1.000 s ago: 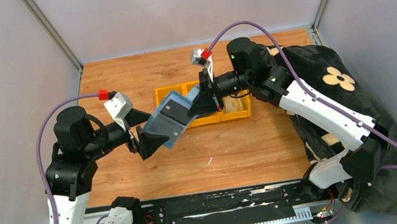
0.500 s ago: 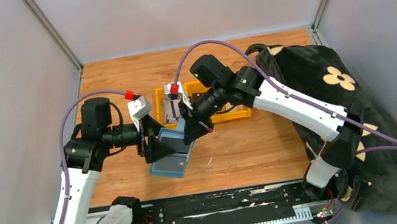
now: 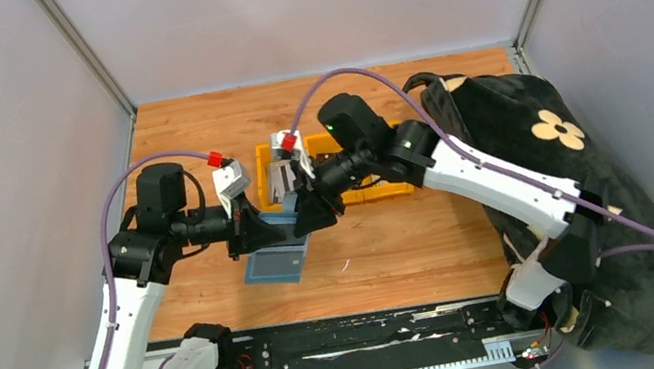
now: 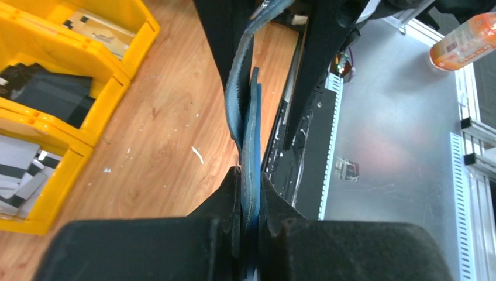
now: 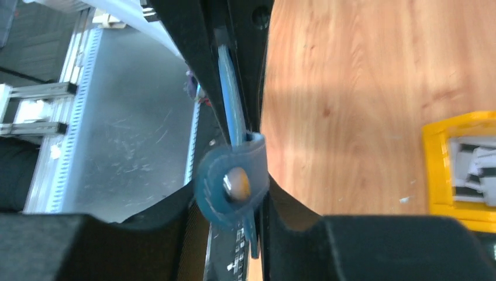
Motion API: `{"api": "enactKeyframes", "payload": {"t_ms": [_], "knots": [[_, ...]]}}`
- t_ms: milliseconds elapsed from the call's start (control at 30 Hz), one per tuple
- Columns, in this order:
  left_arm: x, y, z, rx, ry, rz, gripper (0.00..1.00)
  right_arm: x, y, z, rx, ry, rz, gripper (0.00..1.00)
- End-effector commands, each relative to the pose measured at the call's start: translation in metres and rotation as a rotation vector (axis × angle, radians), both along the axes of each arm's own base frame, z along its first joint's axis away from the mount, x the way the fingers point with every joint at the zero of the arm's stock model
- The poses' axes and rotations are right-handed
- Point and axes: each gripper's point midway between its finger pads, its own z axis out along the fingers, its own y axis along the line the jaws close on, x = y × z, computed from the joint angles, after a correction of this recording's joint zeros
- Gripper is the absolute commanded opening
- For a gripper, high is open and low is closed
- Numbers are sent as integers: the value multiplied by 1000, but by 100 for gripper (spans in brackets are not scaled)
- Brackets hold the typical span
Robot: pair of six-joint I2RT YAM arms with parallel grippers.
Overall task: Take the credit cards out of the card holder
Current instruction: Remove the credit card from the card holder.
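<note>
The fingers [image 4: 234, 193] of the left gripper [image 4: 250, 178] are pressed together on one edge of the card holder [image 4: 248, 117]. It shows edge-on there as thin slate-blue layers that part a little further out. The right gripper [image 5: 231, 187] has the holder's round tab [image 5: 210, 175], with a shiny metal snap, between its fingers. They are opening to let go of it. From above, the holder [image 3: 278, 262] is a blue rectangle high over the wooden table [image 3: 394, 244], in front of the yellow bins [image 3: 385, 192]. Its upper part is between both grippers. Pale and dark cards [image 4: 20, 167] lie in the bins.
</note>
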Motion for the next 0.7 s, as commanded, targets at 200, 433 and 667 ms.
{"api": "enactKeyframes", "payload": {"t_ms": [200, 433, 667], "knots": [[28, -5, 107, -381, -164, 284, 0, 17, -15, 92, 593, 49, -215, 51], [28, -9, 125, -492, -63, 295, 0, 12, -17, 104, 762, 188, -217, 49], [25, -8, 129, -501, -86, 293, 0, 10, -21, 115, 822, 278, -170, 10]]}}
